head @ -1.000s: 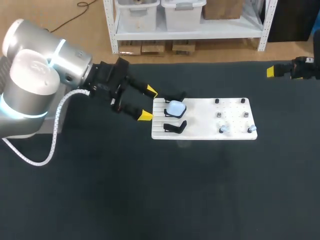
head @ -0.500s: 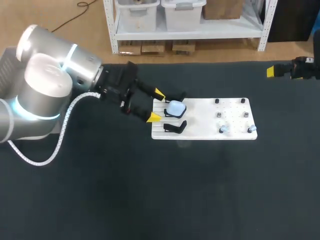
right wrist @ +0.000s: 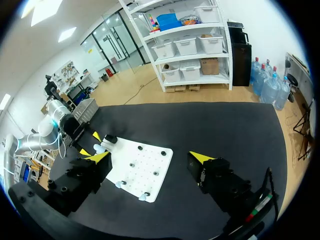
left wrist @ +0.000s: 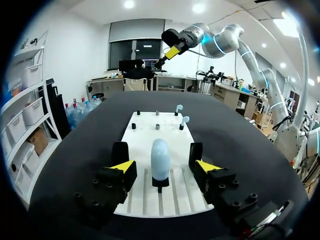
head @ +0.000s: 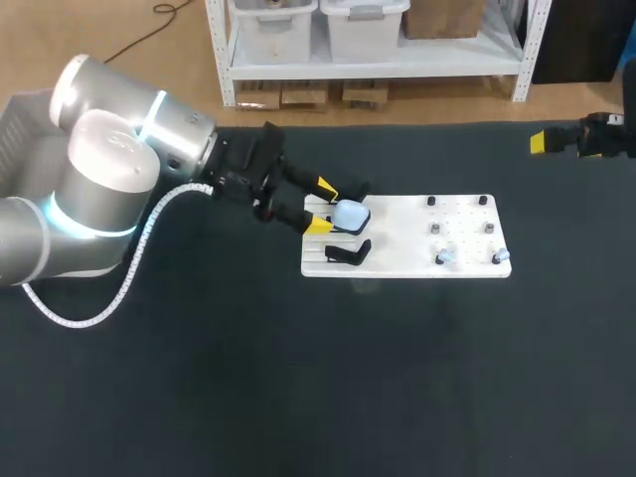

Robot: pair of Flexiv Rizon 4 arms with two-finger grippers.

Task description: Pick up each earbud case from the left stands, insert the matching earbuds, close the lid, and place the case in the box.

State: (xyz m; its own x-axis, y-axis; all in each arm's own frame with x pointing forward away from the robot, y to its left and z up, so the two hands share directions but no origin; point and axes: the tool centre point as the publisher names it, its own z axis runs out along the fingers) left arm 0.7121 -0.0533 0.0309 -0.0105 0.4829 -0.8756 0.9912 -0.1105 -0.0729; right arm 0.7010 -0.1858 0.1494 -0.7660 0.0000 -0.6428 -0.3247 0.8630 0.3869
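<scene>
Two arms are working at a black-covered table (head: 298, 378); in the head view one is coming in from 9 o'clock, the other is showing only at the 2 o'clock edge.

At the board: the left gripper (head: 323, 206) is hanging over the 9 o'clock end of a flat white rectangular board (head: 397, 227); claw is standing wide; its yellow fingertips (left wrist: 122, 166) are flanking a pale blue rounded earbud case (head: 349, 213), one on each side; the left wrist view is showing a gap between each tip and the case, so nothing is being gripped.

The case is sitting upright on a small black stand (left wrist: 160, 183), on the slatted end of the board; a second black stand (head: 348, 252) is lying just beside it at its 6 o'clock.

Toward the board's 3 o'clock end, small dark pegs (head: 431, 202) are standing in rows; two pale earbuds (head: 444, 257) are perching along the edge at 6 o'clock, well apart from the case.

Away from the board: the right gripper (right wrist: 149, 157) is hanging over the table near its far edge, well apart from the board; claw is standing wide, with the board and bare table showing between its fingers; in the right wrist view the board and the left arm are lying ahead of it.
</scene>
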